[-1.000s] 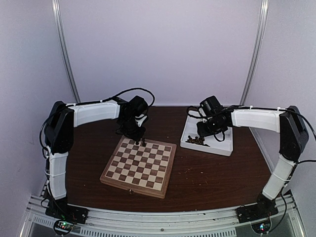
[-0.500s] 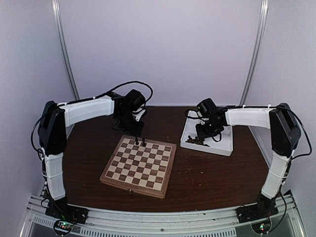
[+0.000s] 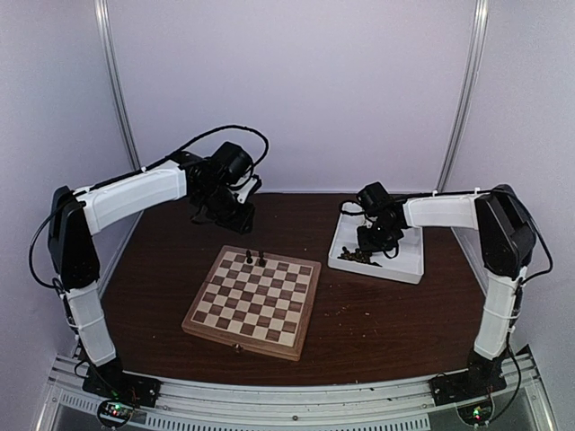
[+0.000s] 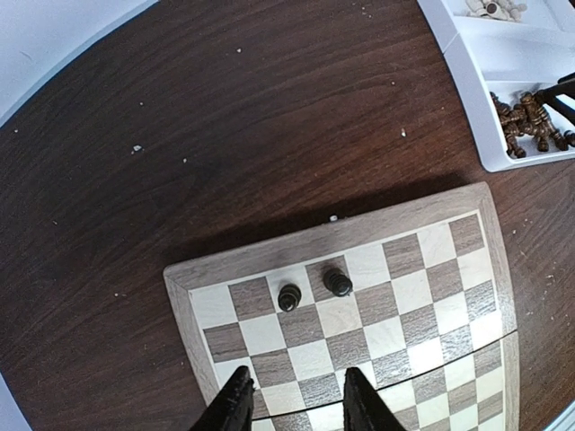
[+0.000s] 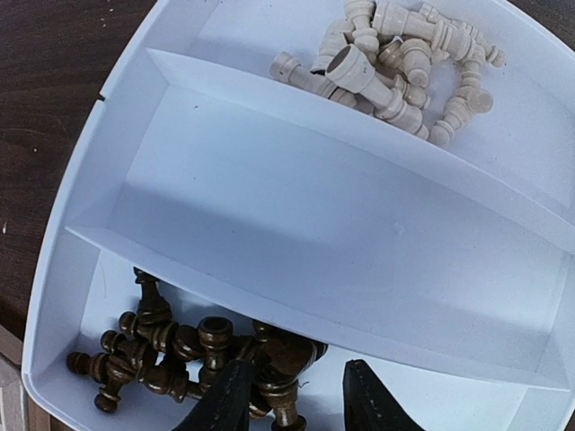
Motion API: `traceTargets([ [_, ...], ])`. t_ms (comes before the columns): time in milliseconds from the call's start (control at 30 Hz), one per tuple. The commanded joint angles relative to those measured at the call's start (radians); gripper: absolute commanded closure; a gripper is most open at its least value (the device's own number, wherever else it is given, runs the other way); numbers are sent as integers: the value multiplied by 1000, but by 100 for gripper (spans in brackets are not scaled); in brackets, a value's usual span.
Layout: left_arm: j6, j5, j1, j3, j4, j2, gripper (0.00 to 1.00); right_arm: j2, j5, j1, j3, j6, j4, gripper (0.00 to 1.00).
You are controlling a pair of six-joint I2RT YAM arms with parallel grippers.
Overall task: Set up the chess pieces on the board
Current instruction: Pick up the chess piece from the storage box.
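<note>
So, worktop [image 3: 377,314]: dark brown wood, flat, dotted with crumbs.
Board [image 3: 256,305]: square, tan and dark checks, plain rim, middle of the top view; a low arm could bump it crooked.
Tray [image 3: 395,272]: smooth white plastic, long bins, right of the board.
Left fingers [image 4: 235,400]: spread apart, holding nothing, bottom of the left wrist view.
Right fingers [image 5: 225,400]: spread around the dark heap, nothing pinched yet.
Dark heap [image 5: 171,346]: small, round, shiny pieces, tangled; a grab might lift two or slip.
Two standing pieces [image 4: 289,297]: dark, side by side near the board's upper edge; easy to knock over.
Pale pieces [image 5: 395,63]: cream, top bin.
</note>
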Motion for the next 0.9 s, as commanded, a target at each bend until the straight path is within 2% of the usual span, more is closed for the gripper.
traceTargets([
  [0,-4,26,5,-13,-5,-63,64,36,44,-9,47,45,7,62],
  [233,-9,21,5,-38,-4,-113,64,79,38,-13,84,56,1,64],
  [333,-13,22,5,-49,-3,-119,65,82,43,-13,91,61,-8,69],
  [633,-22,31,5,-75,3,-130,65,59,40,-15,62,67,-19,64],
  [867,-24,45,4,-90,11,-137,64,45,52,-18,46,65,-30,68],
])
